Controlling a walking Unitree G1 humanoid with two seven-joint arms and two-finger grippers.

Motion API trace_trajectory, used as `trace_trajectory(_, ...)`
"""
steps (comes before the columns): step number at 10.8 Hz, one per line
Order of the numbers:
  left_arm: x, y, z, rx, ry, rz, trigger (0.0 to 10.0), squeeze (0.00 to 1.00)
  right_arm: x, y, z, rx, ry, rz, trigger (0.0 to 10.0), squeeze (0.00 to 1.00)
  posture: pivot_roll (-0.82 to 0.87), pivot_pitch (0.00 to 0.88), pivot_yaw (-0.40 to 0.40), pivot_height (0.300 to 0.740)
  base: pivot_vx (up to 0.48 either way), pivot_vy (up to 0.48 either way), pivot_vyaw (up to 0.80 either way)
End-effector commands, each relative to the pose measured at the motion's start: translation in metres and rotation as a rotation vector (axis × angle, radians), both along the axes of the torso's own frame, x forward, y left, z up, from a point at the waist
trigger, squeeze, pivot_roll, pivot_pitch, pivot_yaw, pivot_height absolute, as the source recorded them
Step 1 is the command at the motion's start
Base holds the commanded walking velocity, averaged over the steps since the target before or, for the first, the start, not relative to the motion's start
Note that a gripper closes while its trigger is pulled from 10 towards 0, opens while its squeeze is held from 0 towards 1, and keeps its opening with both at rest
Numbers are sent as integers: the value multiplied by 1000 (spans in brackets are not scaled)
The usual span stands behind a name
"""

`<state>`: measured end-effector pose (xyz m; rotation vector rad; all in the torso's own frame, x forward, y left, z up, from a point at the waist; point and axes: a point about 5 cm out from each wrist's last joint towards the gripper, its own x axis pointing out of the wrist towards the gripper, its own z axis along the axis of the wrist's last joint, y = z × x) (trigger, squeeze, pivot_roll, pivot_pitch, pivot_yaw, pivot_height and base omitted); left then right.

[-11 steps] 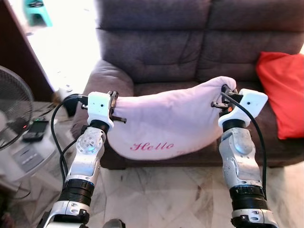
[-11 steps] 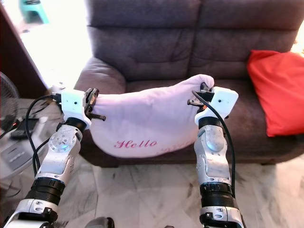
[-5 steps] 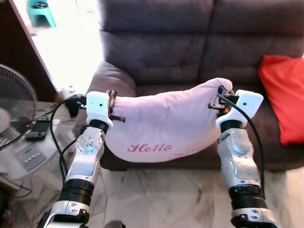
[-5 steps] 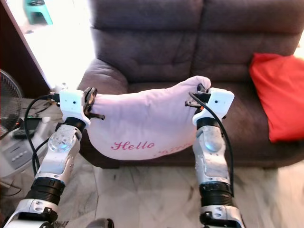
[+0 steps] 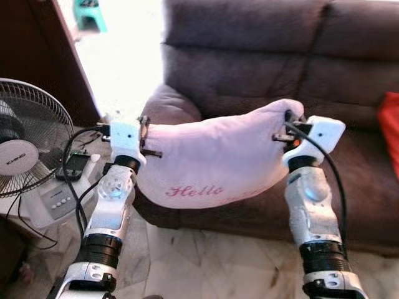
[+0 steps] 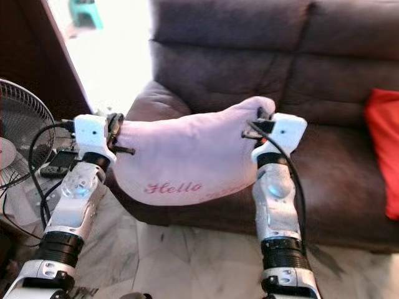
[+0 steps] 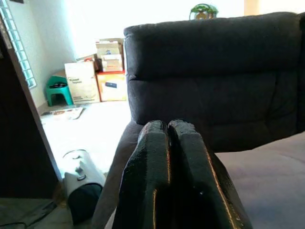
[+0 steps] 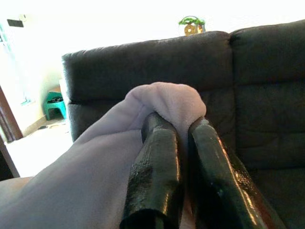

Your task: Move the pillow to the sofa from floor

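Observation:
A pale pink pillow (image 5: 218,159) with red "Hello" lettering hangs in the air between my two grippers, in front of the dark sofa's (image 5: 249,62) left seat and armrest. My left gripper (image 5: 147,136) is shut on the pillow's left end. My right gripper (image 5: 289,124) is shut on its right corner, a little higher. In the right wrist view the black fingers (image 8: 157,162) pinch a bunched fold of the pink fabric (image 8: 167,100). The left wrist view has its fingers (image 7: 152,167) pressed together, with the pillow (image 7: 271,191) beside them.
A standing fan (image 5: 25,143) with its pale base (image 5: 53,202) and cables is on a white stool at my left, a dark phone (image 5: 75,165) on the base. A red cushion (image 5: 391,124) lies on the sofa's right seat. Marble floor (image 5: 206,261) lies below the arms.
The whole view has swung left: the fan has come further in and the red cushion has slid to the right edge. Both grippers still hold the pillow as before.

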<state>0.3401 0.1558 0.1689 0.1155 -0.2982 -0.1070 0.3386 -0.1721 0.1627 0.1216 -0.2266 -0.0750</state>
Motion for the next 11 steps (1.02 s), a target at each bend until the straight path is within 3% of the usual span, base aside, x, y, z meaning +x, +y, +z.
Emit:
trace_trajectory(1, 1, -2, 17, 8, -72, -10, 10000, 0, 2, -2, 14, -3, -63, -5, 10000, 0, 51, 0, -40, 740, 307, 0, 0)
trace_trajectory(11, 6, 13, 29, 25, -101, 43, 10000, 0, 4, 0, 17, -25, -68, 27, 10000, 0, 55, 31, -40, 740, 307, 0, 0)
